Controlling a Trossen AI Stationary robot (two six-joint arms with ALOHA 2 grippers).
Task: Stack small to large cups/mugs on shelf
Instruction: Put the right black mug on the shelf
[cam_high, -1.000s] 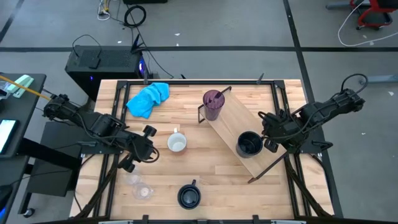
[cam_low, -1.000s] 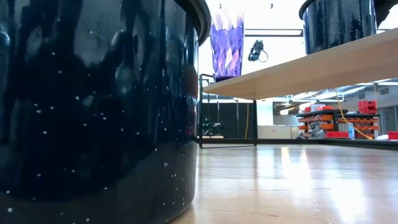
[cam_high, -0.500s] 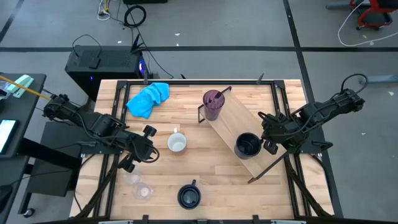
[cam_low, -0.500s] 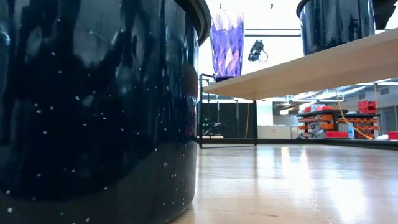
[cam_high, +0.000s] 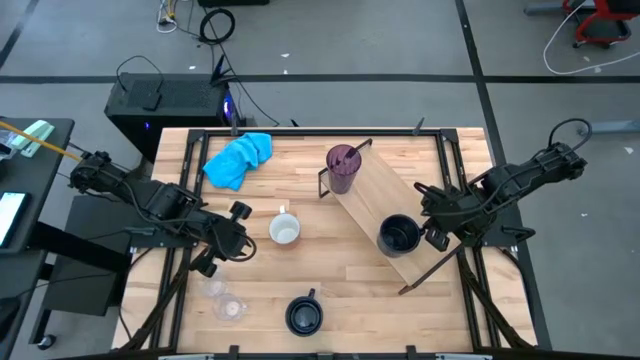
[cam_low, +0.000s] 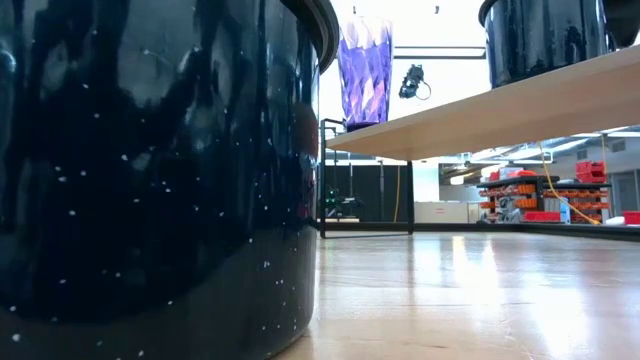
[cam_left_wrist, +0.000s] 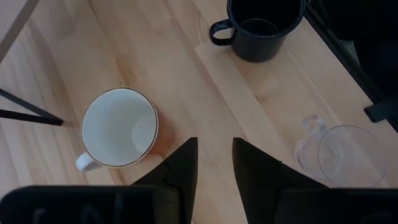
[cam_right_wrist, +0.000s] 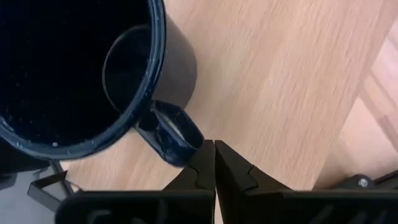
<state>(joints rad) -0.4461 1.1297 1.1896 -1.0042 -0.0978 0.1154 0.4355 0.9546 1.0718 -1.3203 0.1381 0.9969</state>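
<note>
Right gripper clenched, empty, touching handle of dark mug on shelf; left gripper slightly parted beside white mug.

Lighting's pretty even from where I'm driving this. In the high view it's soft overhead light, with only short faint shadows under the white mug and the shelf, everything sharp edge to edge. The low view is the rough one: a dark mug fills the left half, way too close and blurry, with smeary reflections on its glaze. Upper middle of that frame is blown out white behind the purple tumbler, which glows backlit. There's a shiny glare streak on the tabletop at lower right. The right wrist view is fairly bright and warm, the left one dim and muted, though my own fingers at the bottom go soft.
</note>
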